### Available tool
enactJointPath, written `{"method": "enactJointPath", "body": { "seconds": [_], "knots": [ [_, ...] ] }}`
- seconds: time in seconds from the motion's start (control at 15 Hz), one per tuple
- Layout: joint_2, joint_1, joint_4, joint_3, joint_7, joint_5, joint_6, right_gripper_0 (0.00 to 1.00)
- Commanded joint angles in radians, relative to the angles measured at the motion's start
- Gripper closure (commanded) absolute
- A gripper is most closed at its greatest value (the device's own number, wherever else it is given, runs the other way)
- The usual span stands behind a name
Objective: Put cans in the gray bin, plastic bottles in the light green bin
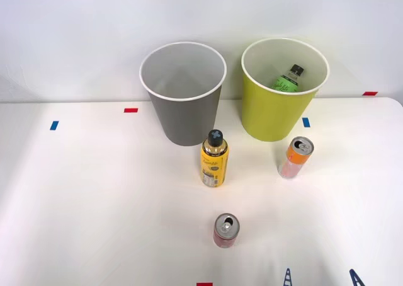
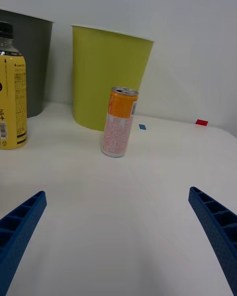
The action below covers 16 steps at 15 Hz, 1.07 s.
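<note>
**One bottle binned, two cans and one bottle on the table**

While the gray bin (image 1: pixel 182 94) at upper centre of the front view shows a bare pale inside, the light green bin (image 1: pixel 284 91) just to its right holds the green bottle (image 1: pixel 289 78), lying tilted against the far inner wall with its black cap uppermost. Only that bottle's upper part shows inside the rim.

On the white table (image 1: pixel 94 204), the yellow bottle (image 1: pixel 215 159) stands upright just in front of the gray bin. The orange-and-pink can (image 1: pixel 296 157) stands in front of the lime bin, and the red can (image 1: pixel 225 230) stands lower in the frame, well apart from both bins.

At the bottom right edge of the front view, two blue fingertips (image 1: pixel 287 278) of the right gripper (image 1: pixel 322 278) poke in, cut off by the frame. In the wrist view its fingers (image 2: pixel 19 227) sit spread wide, holding nothing, with bare tabletop between them and the slim can. There the yellow bottle and gray bin are cut off at the frame's edge.

Open table lies at the left of the front view, marked by small red and blue tape pieces (image 1: pixel 130 110).
</note>
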Motion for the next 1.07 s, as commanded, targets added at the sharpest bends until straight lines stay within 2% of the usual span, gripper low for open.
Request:
{"method": "enactJointPath", "body": {
  "seconds": [0.07,1.07],
  "knots": [
    [0.000,0.000,0.000,0.000,0.000,0.000,0.000,0.00],
    [0.000,0.000,0.000,0.000,0.000,0.000,0.000,0.00]
  ]
}}
